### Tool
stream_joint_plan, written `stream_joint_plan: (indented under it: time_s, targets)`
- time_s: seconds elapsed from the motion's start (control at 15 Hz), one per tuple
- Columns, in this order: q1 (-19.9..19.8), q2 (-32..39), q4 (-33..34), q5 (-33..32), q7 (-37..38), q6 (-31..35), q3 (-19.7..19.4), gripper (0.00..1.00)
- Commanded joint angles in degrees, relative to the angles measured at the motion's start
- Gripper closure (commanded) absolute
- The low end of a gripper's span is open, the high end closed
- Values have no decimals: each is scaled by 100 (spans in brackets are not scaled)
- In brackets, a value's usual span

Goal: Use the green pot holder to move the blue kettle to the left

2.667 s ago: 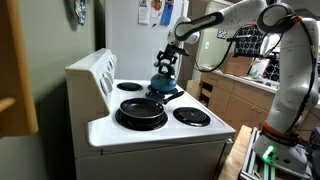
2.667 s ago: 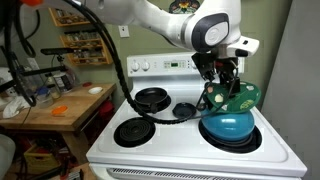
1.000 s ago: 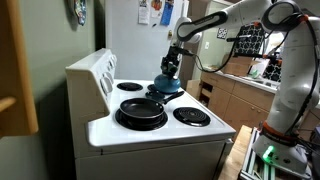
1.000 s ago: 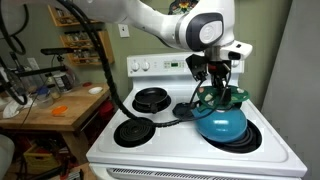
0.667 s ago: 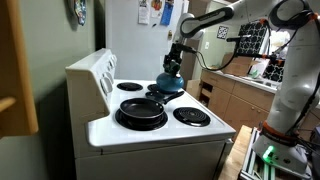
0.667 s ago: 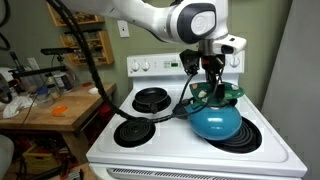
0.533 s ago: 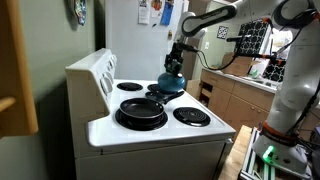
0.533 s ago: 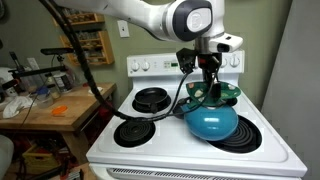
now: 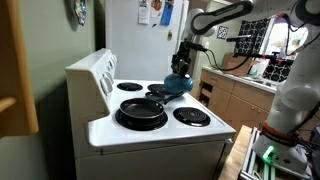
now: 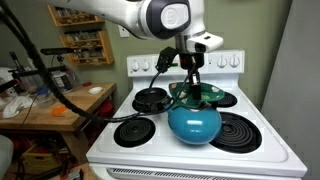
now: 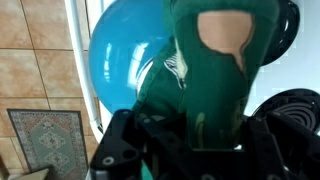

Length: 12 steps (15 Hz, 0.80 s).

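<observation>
The gripper [image 10: 189, 86] is clamped on the green pot holder [image 11: 215, 95] over the handle of the blue kettle [image 10: 193, 124], which is best kept level and clear of the frying pan [image 9: 140, 112].

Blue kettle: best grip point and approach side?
Its top handle, hidden under the green pot holder, from straight above, as the gripper has it. The blue kettle has a round, wide body that offers jaws no flat faces.
</observation>
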Motion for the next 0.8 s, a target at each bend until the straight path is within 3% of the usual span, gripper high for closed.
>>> stream_joint_plan:
  time_s: [0.0,0.47,0.73]
  targets:
    - [-89,-58,-74,13,-5,-13,108,100]
    - [-92,136,-71,7,-2,-6,99,100]
    - [-9,-102,-292,107,155,-256,202,100]
